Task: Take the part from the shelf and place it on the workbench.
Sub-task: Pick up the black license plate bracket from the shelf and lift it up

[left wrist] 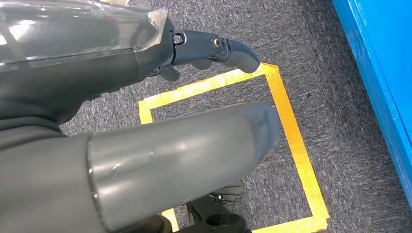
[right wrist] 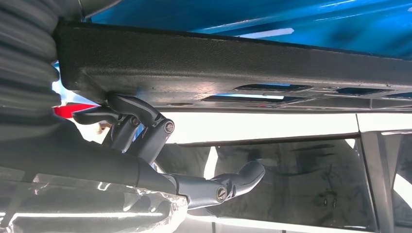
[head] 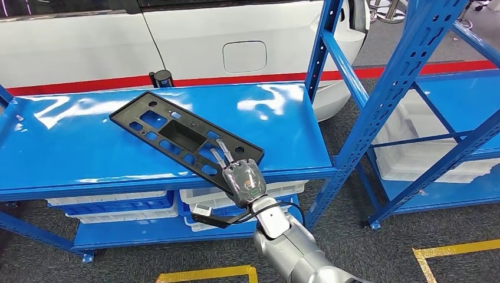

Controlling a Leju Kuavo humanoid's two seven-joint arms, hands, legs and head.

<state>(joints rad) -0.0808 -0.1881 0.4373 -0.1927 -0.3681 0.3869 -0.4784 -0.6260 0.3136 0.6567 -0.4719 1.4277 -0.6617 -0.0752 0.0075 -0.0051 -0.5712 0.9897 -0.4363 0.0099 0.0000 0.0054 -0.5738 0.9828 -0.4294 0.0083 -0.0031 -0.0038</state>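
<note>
The part is a long black plastic plate with several cut-outs. It lies slantwise on the blue shelf board, its near end reaching the board's front edge. My right hand is opening at that near end, fingers laid over its top. The right wrist view shows the part as a dark slab with fingers curled against its face and one finger sticking out free. My left hand hangs over the grey carpet, fingers apart, holding nothing.
A white car stands close behind the shelf. A blue upright rises at the shelf's right end, and a second blue rack with white bins stands further right. Bins fill the lower level. Yellow tape marks the floor.
</note>
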